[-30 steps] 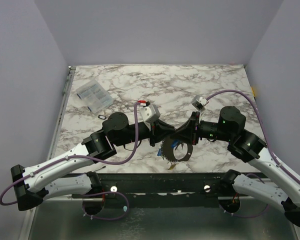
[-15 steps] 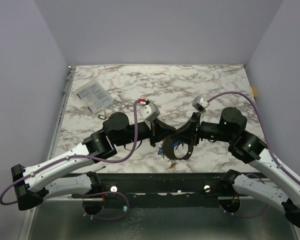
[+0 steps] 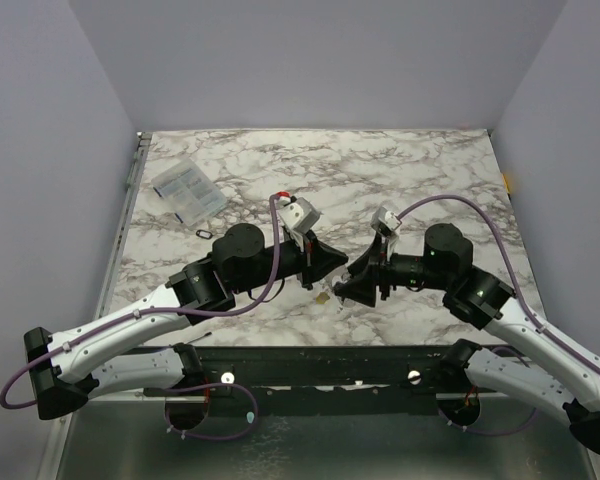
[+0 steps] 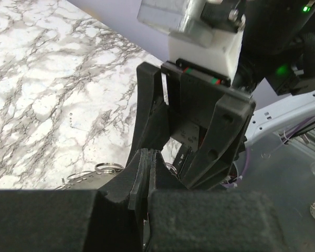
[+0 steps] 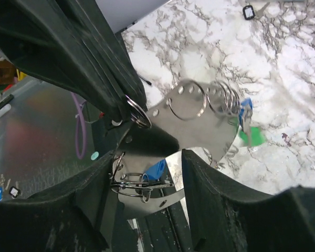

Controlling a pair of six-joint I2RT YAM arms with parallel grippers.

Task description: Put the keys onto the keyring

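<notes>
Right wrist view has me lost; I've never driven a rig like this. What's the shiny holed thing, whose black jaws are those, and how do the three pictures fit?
Two arms are bolted at the near edge of the table. The top view looks down from behind them: the left gripper and right gripper meet over it; a clear packet lies far left. Each wrist view looks along that arm's own jaws. In the right wrist view, the black shapes at the bottom are the right arm's jaws, apart, with the holed metal band between them; whether they clamp it I cannot tell. The dark jaws at upper left belong to the left arm, shut on a split ring at the band's edge. A blue key and a green key hang from its rings.
</notes>
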